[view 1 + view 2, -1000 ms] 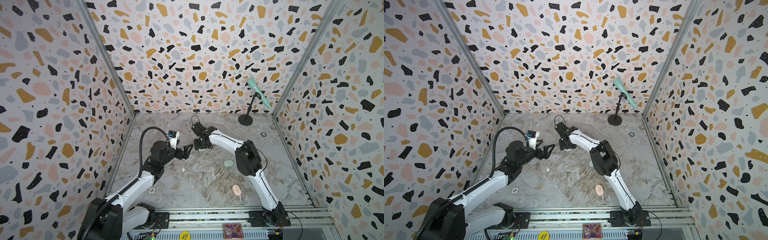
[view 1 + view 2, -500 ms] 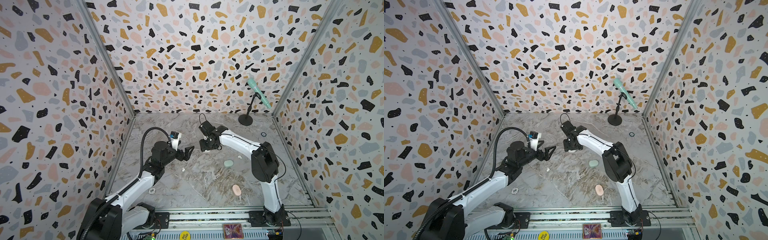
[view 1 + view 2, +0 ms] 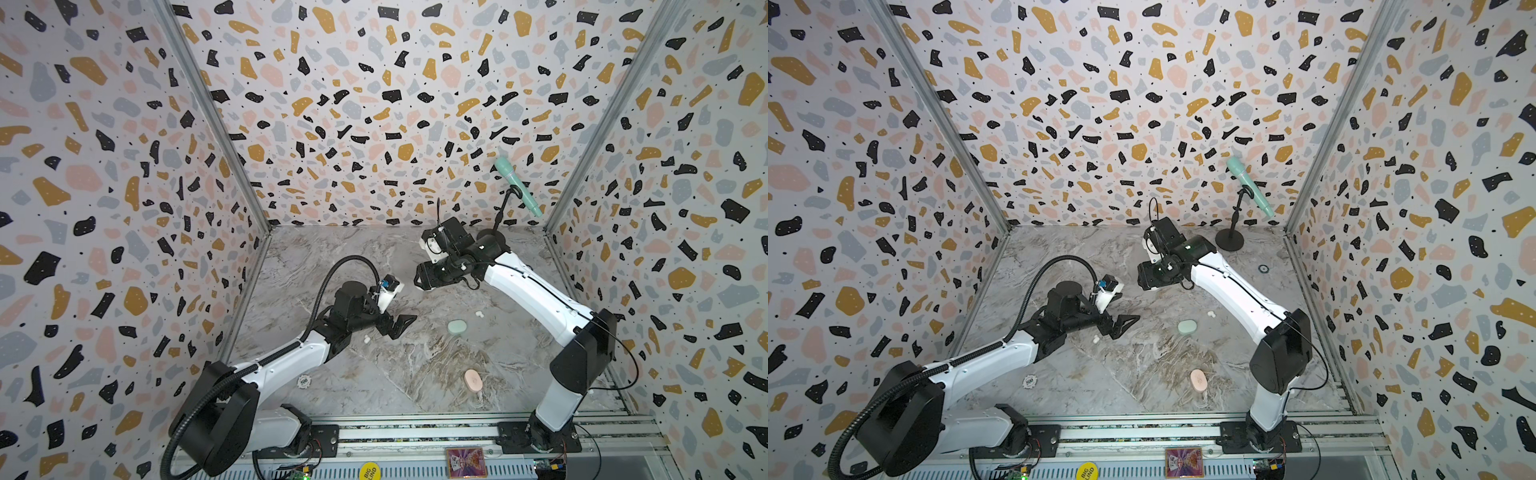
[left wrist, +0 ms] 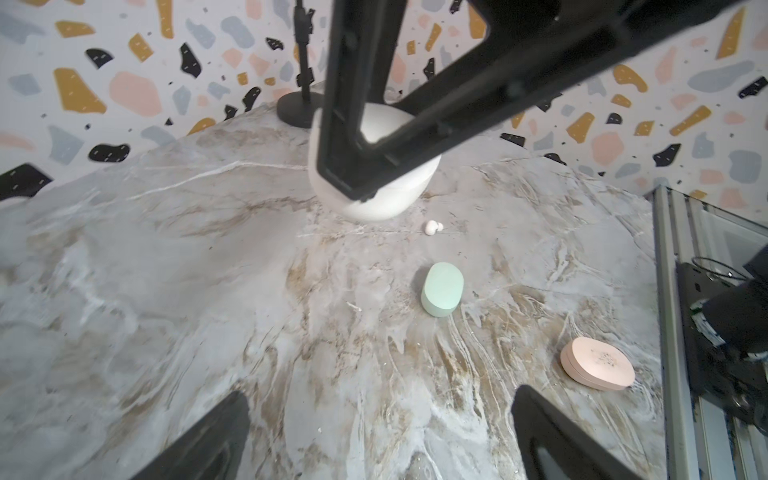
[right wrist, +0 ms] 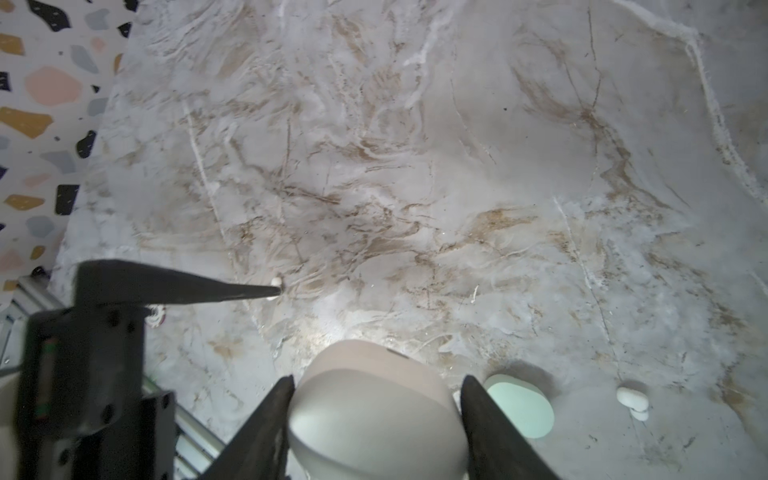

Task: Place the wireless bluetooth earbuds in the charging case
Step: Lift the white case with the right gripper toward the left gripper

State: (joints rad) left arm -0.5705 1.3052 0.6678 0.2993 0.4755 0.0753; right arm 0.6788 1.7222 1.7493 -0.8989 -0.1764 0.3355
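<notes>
My right gripper (image 5: 378,380) is shut on a white charging case (image 5: 374,419), held in the air over the back of the table; the left wrist view shows that case (image 4: 399,191) behind black fingers (image 4: 345,124). My left gripper (image 4: 380,399) hangs open and empty well above the table's middle (image 3: 399,326). One white earbud (image 3: 367,339) lies on the table below its fingers; the right wrist view shows this earbud (image 5: 275,282) at a fingertip (image 5: 257,291). Another white earbud (image 3: 478,314) lies to the right of a mint case (image 3: 457,327).
A pink case (image 3: 473,380) lies near the front. A microphone stand (image 3: 1229,241) with a mint microphone (image 3: 517,187) stands at the back right. A white chip (image 3: 304,380) lies at the front left and a small ring (image 3: 1263,269) by the right wall.
The right arm has swung to the right, carrying the white case with it. The left gripper has shifted a little right and forward, still open.
</notes>
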